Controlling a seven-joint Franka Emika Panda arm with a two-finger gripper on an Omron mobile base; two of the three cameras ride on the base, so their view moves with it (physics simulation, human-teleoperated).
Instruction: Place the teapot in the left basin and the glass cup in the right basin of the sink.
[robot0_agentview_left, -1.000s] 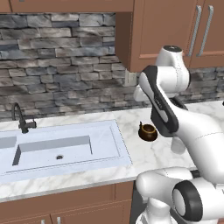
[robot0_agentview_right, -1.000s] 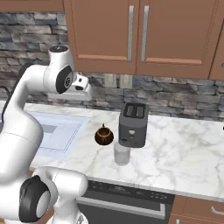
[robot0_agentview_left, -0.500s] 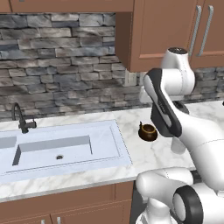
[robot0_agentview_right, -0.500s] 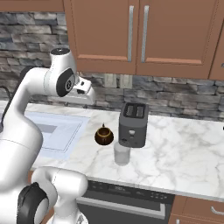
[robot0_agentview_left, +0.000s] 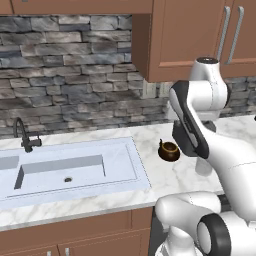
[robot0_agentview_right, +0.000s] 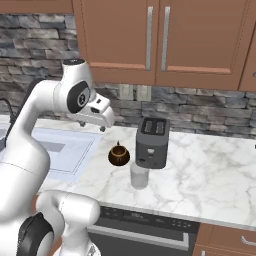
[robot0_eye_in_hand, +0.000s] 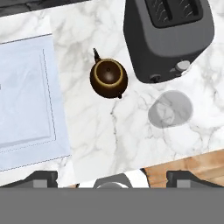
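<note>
The gripper (robot0_eye_in_hand: 112, 177) hangs high above the counter with its two dark fingertips (robot0_eye_in_hand: 41, 178) spread wide and nothing between them. Directly below, in the hand view, sits the teapot (robot0_eye_in_hand: 108, 78): a squat, round, glossy dark-brown pot with a golden-tan rim ring, a short spout and a small handle. It stands upright on the white marble counter (robot0_eye_in_hand: 113, 131), whose surface is veined in grey. Near the teapot lies the glass cup (robot0_eye_in_hand: 170, 109), a translucent pale-grey cylinder seen from above, just beside a boxy matte black toaster (robot0_eye_in_hand: 168, 37) with two top slots. The sink (robot0_agentview_left: 75, 170) is a pale rectangular recess let into the counter; its right basin (robot0_agentview_left: 62, 172) holds only a round drain hole. The teapot stands on the counter to the right of the sink, apart from its rim.
</note>
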